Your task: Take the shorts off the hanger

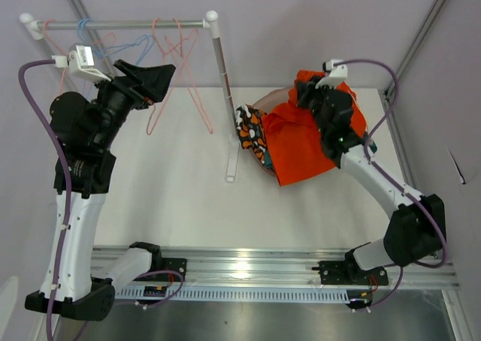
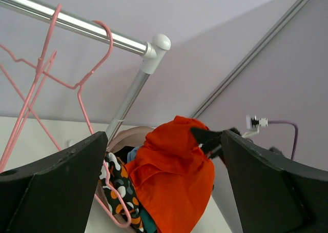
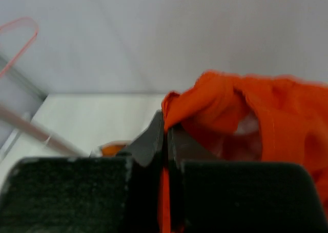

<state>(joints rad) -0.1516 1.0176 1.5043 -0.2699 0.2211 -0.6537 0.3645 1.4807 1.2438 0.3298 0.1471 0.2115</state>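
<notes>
Fabric of orange shorts (image 1: 297,142) sits pinched in right claw (image 3: 165,124); left claw (image 1: 154,79) gapes empty.

Pale lilac walls (image 1: 301,25) behind and at both sides. White counter (image 1: 173,198), evenly lit. Aluminium rail (image 1: 248,266) along near edge, glare spot. Grey corner strut (image 1: 425,33), right.

The white table (image 1: 173,198) is carrying a heap of shorts (image 1: 289,157) on its far right. A metal post (image 1: 223,108) is standing just left of the heap.
</notes>
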